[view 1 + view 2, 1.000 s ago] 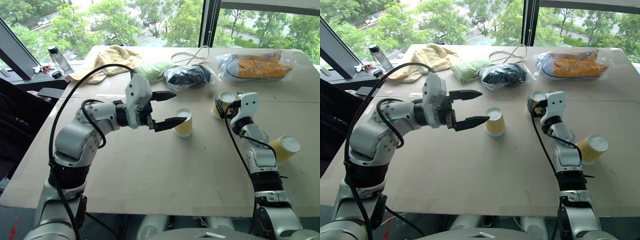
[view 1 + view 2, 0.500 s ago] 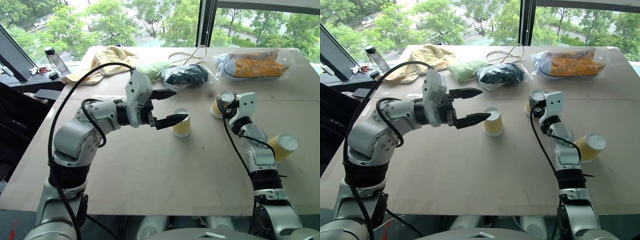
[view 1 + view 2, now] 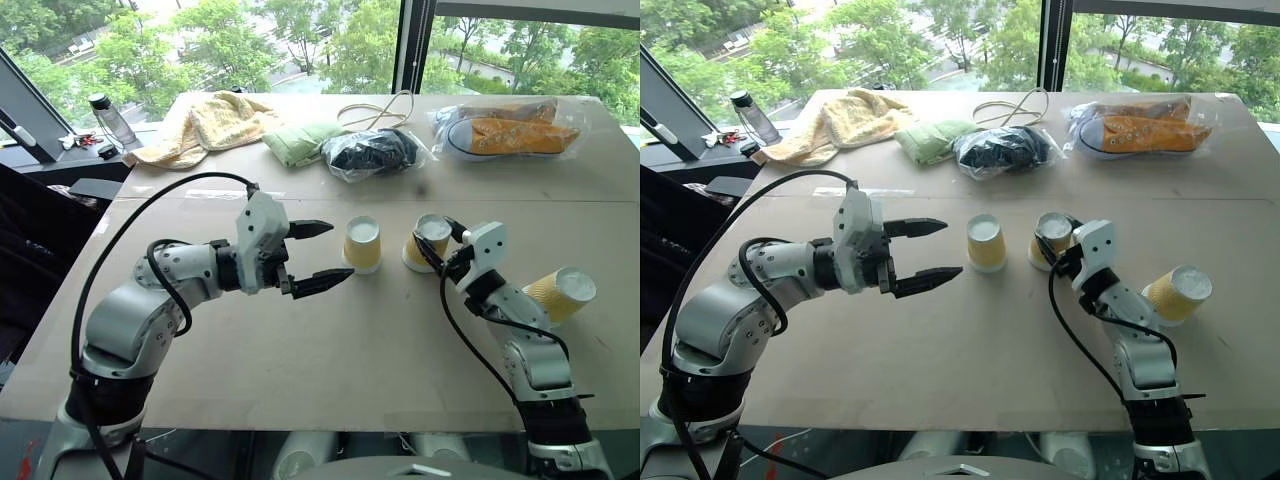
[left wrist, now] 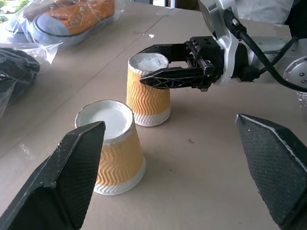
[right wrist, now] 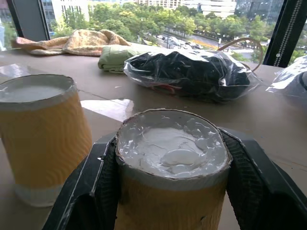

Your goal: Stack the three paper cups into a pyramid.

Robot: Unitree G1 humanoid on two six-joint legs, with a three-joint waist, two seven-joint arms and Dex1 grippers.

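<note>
With the right claw (image 3: 436, 247) clenched around an inverted ribbed paper cup (image 3: 424, 240), the step in hand is judged to be forming the base pair of the pyramid. This held cup stands just beside a second inverted cup (image 3: 362, 245), which lies at its 9 o'clock on the tabletop (image 3: 330, 350); a narrow gap separates the two. The third cup (image 3: 562, 294) stands inverted well apart, at about 4 o'clock from the held cup, near the tabletop's right edge.

The left claw (image 3: 318, 257) is released, jaws wide, and hovers at 9 o'clock of the second cup without touching it.

Recommended procedure, as a judgement:
- Set the held cup down flat with its wide rim fully on the tabletop, close to the second cup, so that a top cup can bridge both bases
- Keep the two closed ends level; a tilted base cup will shed the top cup
- Open the right claw gently and back it straight away from the cup, to avoid dragging it or nudging its neighbour
- Hold the left claw clear of the second cup
- The third cup then needs no righting before placement on top
</note>
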